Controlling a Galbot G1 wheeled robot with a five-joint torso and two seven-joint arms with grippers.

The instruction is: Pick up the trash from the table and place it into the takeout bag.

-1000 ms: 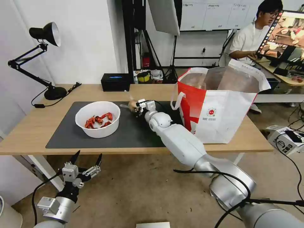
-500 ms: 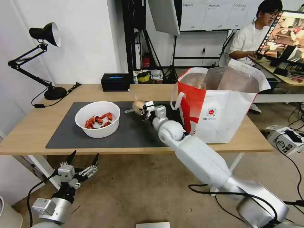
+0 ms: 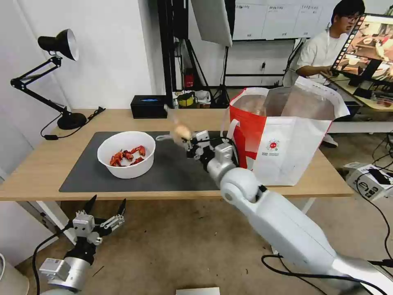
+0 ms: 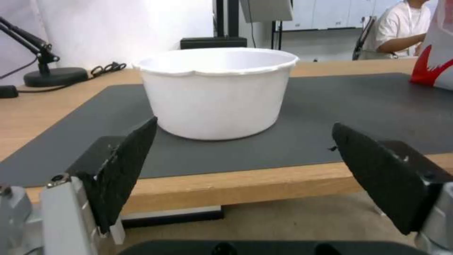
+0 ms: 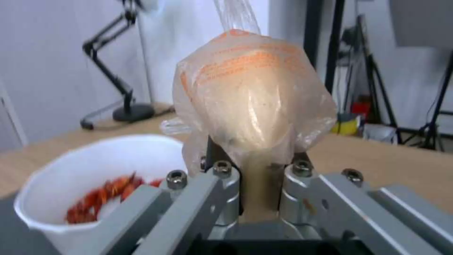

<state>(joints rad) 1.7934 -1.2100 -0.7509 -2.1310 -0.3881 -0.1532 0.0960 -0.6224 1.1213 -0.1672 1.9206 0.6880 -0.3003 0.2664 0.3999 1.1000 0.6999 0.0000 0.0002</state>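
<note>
Right gripper (image 3: 189, 141) is clamped on the small clear bag with beige lump (image 3: 180, 132), held in the air above the dark grey mat (image 3: 172, 172), roughly mid-table and toward the far edge. In the right wrist view the bag (image 5: 252, 102) is seen pinched at its lower end between the closed jaws, lump bulging above them, loose film neck trailing off the top; long axis is judged to run in line with the fingers. Key relation: the takeout bag (image 3: 282, 139) stands at the table's right end, just beside the right gripper on its right side, mouth open and foil lining exposed, rim sitting higher than the held bag. So the load is judged to need lift plus a rightward carry to clear the near red rim before release; the white loop handle (image 3: 227, 129) hangs just beside the wrist and could be snagged. Right arm is clearly the nearer one to the tote. White round bowl with crayfish shells (image 3: 126, 153) is left on the mat's left half, well apart from the tote. Left gripper (image 3: 102, 208) is parked just in front of the table's front edge on the left, jaws spread wide, nothing held; through its wrist camera the bowl (image 4: 214, 92) is framed straight ahead between the two black pads (image 4: 125, 166).
</note>
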